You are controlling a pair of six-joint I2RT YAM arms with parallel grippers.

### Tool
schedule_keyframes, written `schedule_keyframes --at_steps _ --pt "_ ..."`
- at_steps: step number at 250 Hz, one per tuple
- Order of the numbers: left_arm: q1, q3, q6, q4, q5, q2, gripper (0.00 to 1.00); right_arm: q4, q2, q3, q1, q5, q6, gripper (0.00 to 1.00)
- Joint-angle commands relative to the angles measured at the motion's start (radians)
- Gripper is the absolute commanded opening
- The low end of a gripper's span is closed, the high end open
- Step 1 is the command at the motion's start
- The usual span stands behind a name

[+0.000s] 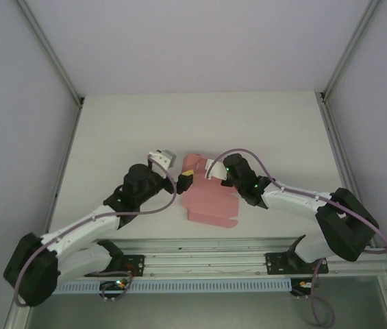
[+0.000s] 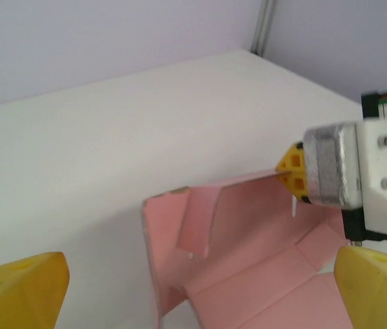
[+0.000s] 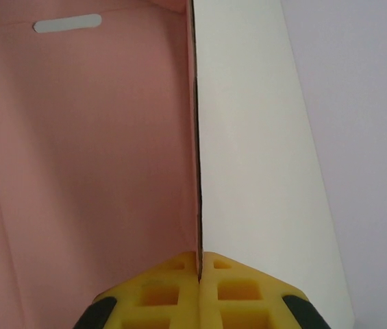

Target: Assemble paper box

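On the table (image 1: 145,123), the paper box (image 1: 207,195) lies partly formed. Its pink base panel is flat, and the base rail (image 1: 200,264) runs along the near side of the box.

**Condition of the box.** One wall at the far side of the box stands raised. In the left wrist view, a loose flap (image 2: 200,219) curls up from the box's left corner and is not tucked. In the right wrist view, a slot (image 3: 66,24) is cut in the upright panel of the box (image 3: 83,137).

**Right gripper.** The right gripper (image 1: 211,168) is at the far right of the box. Its yellow pads (image 3: 172,288) are pressed together on the top edge of the raised wall, pinching the thin card.

**Left gripper.** The left gripper (image 1: 184,182) sits at the left edge of the box. Its jaws are spread wide and hold nothing, and the box interior (image 2: 248,274) is visible between them.

**Step in hand (judged).** The next action is probably folding the loose flap inward against the held wall.

1. Hold the right pinch firm and upright so the wall does not lean.
2. Bring the left fingers onto the flap near its crease, not its free tip, because thin card buckles easily.
3. Fold along the scored line slowly.
4. Avoid dragging the base panel sideways across the table.
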Motion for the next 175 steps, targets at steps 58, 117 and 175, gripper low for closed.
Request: schedule_keyframes --at_steps 58,117,175 --pt "0.298 0.013 -0.281 -0.098 0.128 0.059 1.00 0.152 0.033 -0.046 0.032 0.058 -0.112 0.00" --pt "0.426 0.073 -0.312 0.142 0.409 0.385 1.00 0.197 0.044 -0.031 0.058 0.071 -0.126 0.00" --pt "0.417 0.160 -0.337 0.340 0.725 0.617 0.83 0.173 0.055 -0.029 0.073 0.089 -0.077 0.00"
